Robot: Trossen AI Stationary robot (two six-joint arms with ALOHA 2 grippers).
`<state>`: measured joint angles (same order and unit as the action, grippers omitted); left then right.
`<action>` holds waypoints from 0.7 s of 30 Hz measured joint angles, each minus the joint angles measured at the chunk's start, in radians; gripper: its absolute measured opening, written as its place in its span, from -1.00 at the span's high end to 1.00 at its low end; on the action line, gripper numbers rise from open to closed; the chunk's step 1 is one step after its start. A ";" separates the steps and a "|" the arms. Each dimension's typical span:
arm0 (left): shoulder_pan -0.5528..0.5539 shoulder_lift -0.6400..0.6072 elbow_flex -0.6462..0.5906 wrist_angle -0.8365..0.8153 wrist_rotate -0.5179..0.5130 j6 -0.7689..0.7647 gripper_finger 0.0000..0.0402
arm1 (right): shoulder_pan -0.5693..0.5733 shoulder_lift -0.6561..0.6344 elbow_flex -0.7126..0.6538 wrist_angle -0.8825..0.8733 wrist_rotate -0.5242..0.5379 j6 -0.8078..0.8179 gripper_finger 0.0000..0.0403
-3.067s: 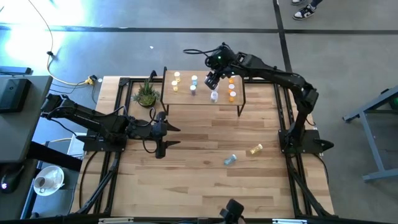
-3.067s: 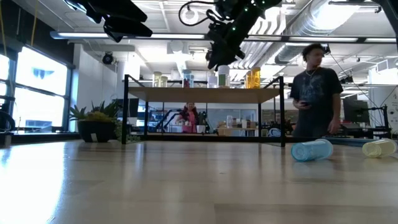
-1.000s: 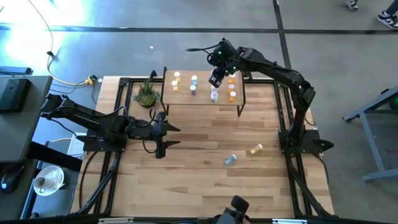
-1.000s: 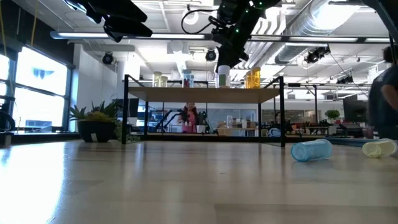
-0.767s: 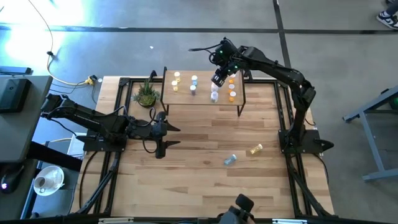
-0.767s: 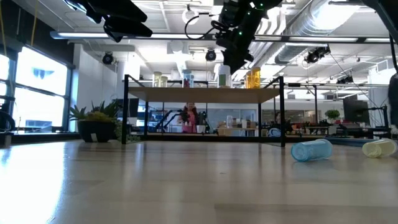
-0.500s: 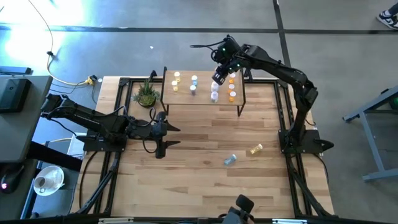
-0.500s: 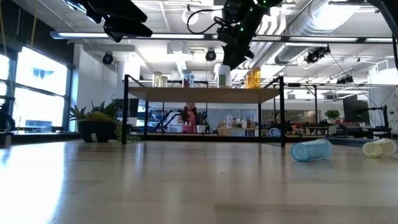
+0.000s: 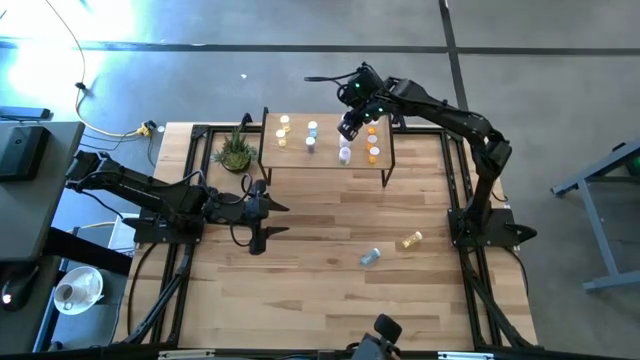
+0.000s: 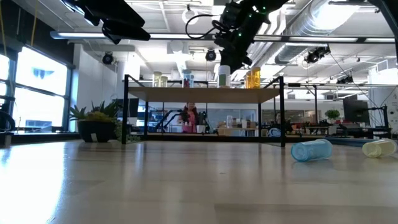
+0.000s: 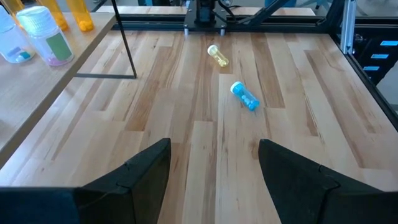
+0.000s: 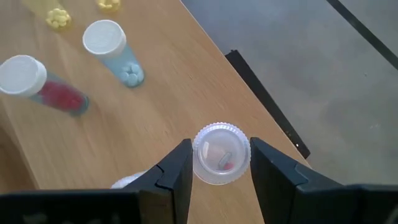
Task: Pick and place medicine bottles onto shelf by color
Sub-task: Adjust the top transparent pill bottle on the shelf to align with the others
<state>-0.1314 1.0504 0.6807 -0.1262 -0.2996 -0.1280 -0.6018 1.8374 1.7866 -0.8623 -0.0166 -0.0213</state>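
The shelf [image 9: 325, 166] stands at the table's far side with several medicine bottles upright on it: yellow [image 9: 283, 131], blue [image 9: 311, 135], pale [image 9: 345, 155] and orange [image 9: 373, 142]. My right gripper [image 9: 347, 129] hangs over the shelf's far part, shut on a pale, clear bottle [image 12: 221, 154]. On the table top a blue bottle [image 9: 370, 257] and a yellow bottle [image 9: 410, 240] lie on their sides. My left gripper [image 9: 268, 215] hovers open left of the table's middle, with nothing between its fingers. My right gripper pinches the pale bottle between its two fingers [image 12: 175, 173], one on each side of it just below its ribbed round end [image 12: 221, 138], which faces the wrist camera. The fingers slant down from above. Whether its lower end rests on the shelf is hidden.
A small potted plant [image 9: 235, 152] stands just left of the shelf. A blue bottle [image 12: 115, 53] and a red-filled one [image 12: 43, 84] stand near the held bottle. The shelf's far edge [image 12: 249, 81] runs close beside it. Bare planks [image 9: 320, 290] lie toward the near edge.
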 joint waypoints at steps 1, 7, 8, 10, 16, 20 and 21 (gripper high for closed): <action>0.000 0.000 0.000 0.000 0.000 0.000 -0.15 | 0.000 0.000 0.000 0.000 0.000 0.007 0.38; 0.000 0.000 0.000 -0.001 0.000 0.000 -0.15 | 0.000 0.000 0.000 -0.023 0.000 0.017 0.38; 0.000 0.000 0.000 -0.001 0.000 0.000 -0.15 | 0.000 0.000 0.000 -0.024 0.000 0.017 0.38; 0.000 0.000 0.000 -0.001 0.000 0.000 -0.15 | 0.000 0.000 0.000 -0.024 0.000 0.017 0.38; 0.000 0.000 0.000 0.000 0.000 0.000 -0.15 | 0.000 0.000 0.000 -0.012 0.000 0.022 0.30; 0.000 0.000 0.000 0.000 -0.001 0.000 -0.15 | 0.000 0.000 0.000 -0.009 0.000 0.022 0.18; 0.000 0.000 0.000 0.000 -0.002 0.000 -0.15 | 0.000 0.000 0.000 -0.009 0.000 0.021 0.17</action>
<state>-0.1314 1.0504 0.6807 -0.1265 -0.3015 -0.1280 -0.6018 1.8374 1.7863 -0.8711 -0.0162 0.0000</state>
